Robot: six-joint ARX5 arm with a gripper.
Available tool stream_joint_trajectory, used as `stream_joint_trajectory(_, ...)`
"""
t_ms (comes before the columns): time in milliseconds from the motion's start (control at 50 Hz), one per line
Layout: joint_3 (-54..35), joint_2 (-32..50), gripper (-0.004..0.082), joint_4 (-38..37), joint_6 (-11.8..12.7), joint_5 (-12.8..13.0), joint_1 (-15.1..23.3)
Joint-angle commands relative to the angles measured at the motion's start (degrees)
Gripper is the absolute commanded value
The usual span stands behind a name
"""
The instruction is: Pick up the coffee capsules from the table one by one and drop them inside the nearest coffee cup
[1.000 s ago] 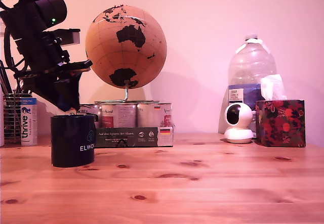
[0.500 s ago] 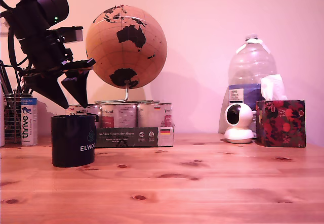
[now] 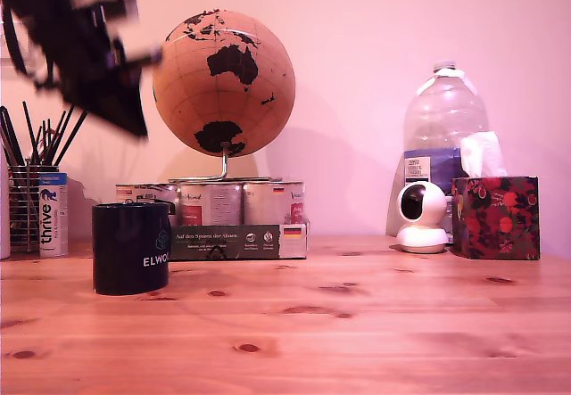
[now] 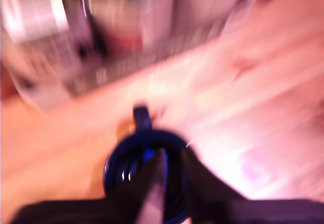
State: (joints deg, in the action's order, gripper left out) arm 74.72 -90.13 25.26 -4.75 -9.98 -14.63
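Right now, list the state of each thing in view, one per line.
coffee cup: upright on the table, opening up.
gripper: raised above the cup, blurred; fingers nearly shut.
globe: upright on its stand.
water bottle: upright, capped.
tissue box: tissue sticking out.

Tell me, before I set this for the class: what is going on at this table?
A single robot arm's hand is high above the dark coffee cup, blurred with motion, and nearly shut. The cup stands upright on the table, near the exterior view's left. The wrist view looks down into the cup, but it is too blurred to show what lies inside. No loose capsules are visible on the table.
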Motion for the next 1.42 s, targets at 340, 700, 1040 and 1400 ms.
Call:
stream_joint_trajectory(340, -21.5, 17.1, -0.0020, -10.4, 3.4, -0.1, 2.3)
stream_joint_trajectory(700, -37.9, 31.3, -0.0020, -16.9, 7.0, -0.1, 8.9)
stream_joint_trajectory(1040, -52.3, 50.7, -0.0020, -19.6, 9.3, 1.9, 10.1)
stream_joint_trajectory(1400, -54.6, 66.1, -0.0020, -18.0, 9.3, 1.8, 10.1)
